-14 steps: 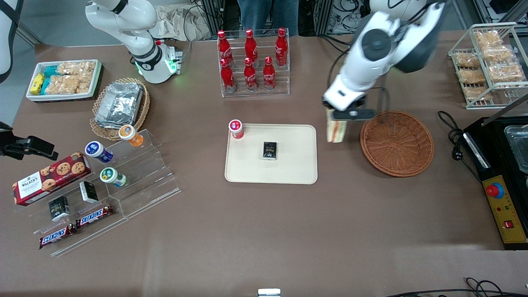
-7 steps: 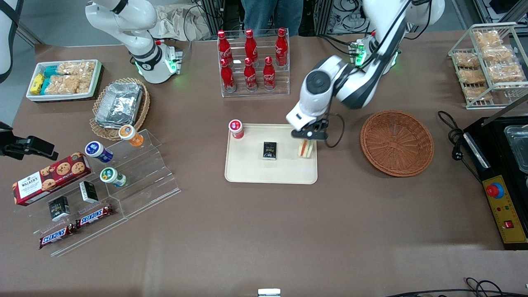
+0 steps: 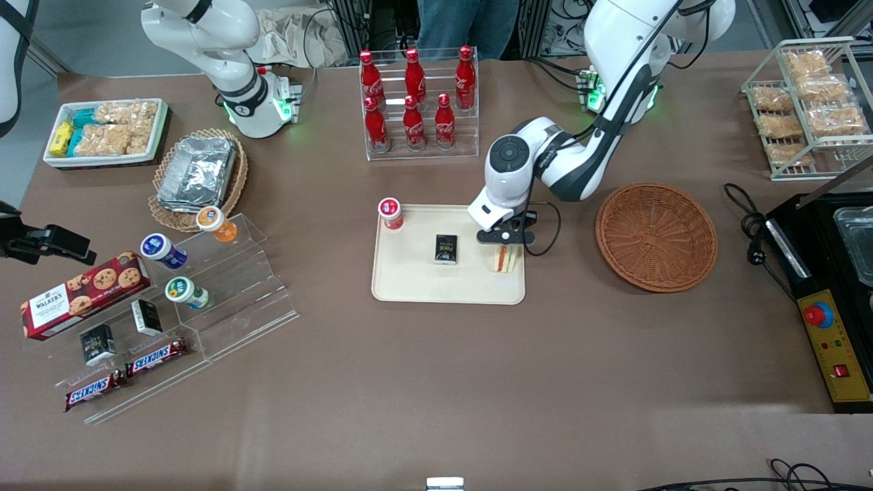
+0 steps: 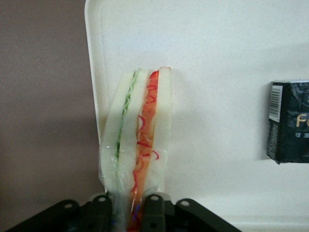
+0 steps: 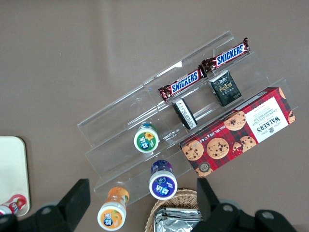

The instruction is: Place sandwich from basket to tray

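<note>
The sandwich (image 3: 505, 258) is a plastic-wrapped wedge of white bread with red-orange and green filling. It stands on its edge on the cream tray (image 3: 416, 283), at the tray's end nearest the basket. It also shows in the left wrist view (image 4: 137, 130), close to the tray's rim (image 4: 91, 72). My left gripper (image 3: 503, 243) is shut on the sandwich's upper end, low over the tray; its black fingers (image 4: 154, 210) pinch the wrapped bread. The reddish-brown wicker basket (image 3: 656, 236) lies beside the tray, toward the working arm's end, with nothing in it.
A small black box (image 3: 446, 248) lies mid-tray and a red-lidded cup (image 3: 390, 213) stands at its corner. A cola bottle rack (image 3: 417, 102) stands farther from the camera. Acrylic shelves with snacks (image 3: 170, 300) lie toward the parked arm's end. A black appliance (image 3: 829, 273) lies past the basket.
My gripper carried the sandwich from beside the basket over to the tray, then lowered it until it stands on the tray. It stays shut on the sandwich.
</note>
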Controlling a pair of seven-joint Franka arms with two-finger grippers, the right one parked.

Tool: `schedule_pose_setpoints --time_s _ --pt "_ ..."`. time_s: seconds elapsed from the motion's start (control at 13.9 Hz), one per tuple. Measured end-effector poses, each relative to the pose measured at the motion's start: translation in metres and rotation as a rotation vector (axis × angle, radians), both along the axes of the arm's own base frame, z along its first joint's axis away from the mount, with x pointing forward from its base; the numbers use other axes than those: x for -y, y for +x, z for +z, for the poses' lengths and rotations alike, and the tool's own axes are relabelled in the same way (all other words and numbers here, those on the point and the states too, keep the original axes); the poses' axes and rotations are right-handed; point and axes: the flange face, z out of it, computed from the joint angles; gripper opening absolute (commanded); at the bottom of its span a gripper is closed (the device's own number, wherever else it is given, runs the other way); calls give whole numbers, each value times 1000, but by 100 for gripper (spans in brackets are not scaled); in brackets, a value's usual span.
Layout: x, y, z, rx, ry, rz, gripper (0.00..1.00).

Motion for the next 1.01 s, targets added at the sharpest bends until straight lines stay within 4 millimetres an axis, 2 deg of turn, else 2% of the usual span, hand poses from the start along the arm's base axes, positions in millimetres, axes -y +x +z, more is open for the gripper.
schedule_pose_setpoints --time_s 0.22,0.29,0.36,0.43,0.58,0.72,0.86,1.01 --pt "-1 3 1 4 6 -3 100" --pt "0 9 8 -3 22 0 100" --pt "2 19 23 -20 57 9 100" --pt "4 34 48 -33 82 29 100" --pt "8 67 118 -47 76 70 100" --pt "-2 91 185 -67 51 83 100" --pt "-31 108 237 -89 25 32 100" --pt "-77 111 290 -113 15 -3 100"
